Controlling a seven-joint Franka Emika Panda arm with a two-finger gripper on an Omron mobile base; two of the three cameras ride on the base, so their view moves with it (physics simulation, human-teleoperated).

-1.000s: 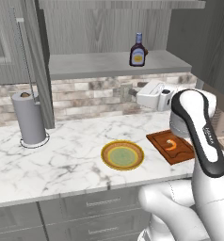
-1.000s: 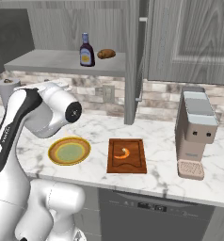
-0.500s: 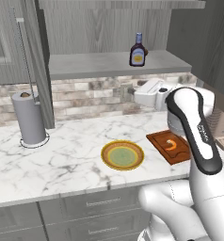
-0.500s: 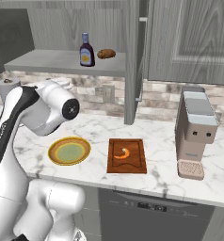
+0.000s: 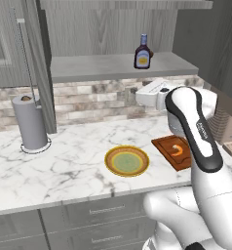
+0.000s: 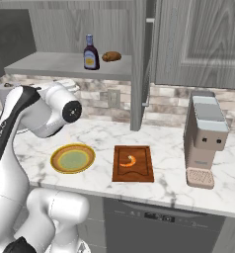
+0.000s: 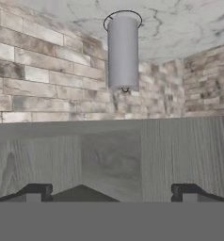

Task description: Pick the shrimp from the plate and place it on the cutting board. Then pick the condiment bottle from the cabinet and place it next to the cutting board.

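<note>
In the left base view, the shrimp (image 5: 177,149) was seen lying on the cutting board (image 5: 163,144), which sat on the marble bench (image 5: 64,166) just to the right of the plate (image 5: 127,160). The plate's pale green centre was bare. The condiment bottle (image 5: 143,52) was seen standing upright on the cabinet (image 5: 113,29) shelf, toward its right end. A grey paper towel roll (image 5: 29,122) stood on the bench at the left, beside the open cabinet door (image 5: 36,63). The white arm was raised in front of the board, its upper part reaching toward the brick wall under the shelf.

In the right base view, the shrimp (image 6: 129,161) was seen near the middle of the cutting board (image 6: 134,170), with the plate (image 6: 72,158) just beside the board on the left. The condiment bottle (image 6: 91,53) stood on the shelf of the cabinet (image 6: 65,64), a brown rounded lump (image 6: 111,57) close by on its right. A coffee machine (image 6: 205,140) stood on the bench (image 6: 169,178) to the right of the board.

In the hand view, the tool (image 7: 111,193) was seen with its two dark fingertips (image 7: 35,192) spread wide apart and nothing held between them. Grey wood grain was faced up close, with brick wall, marble bench (image 7: 180,23) and the paper towel roll (image 7: 123,52) beyond, shown upside down.
</note>
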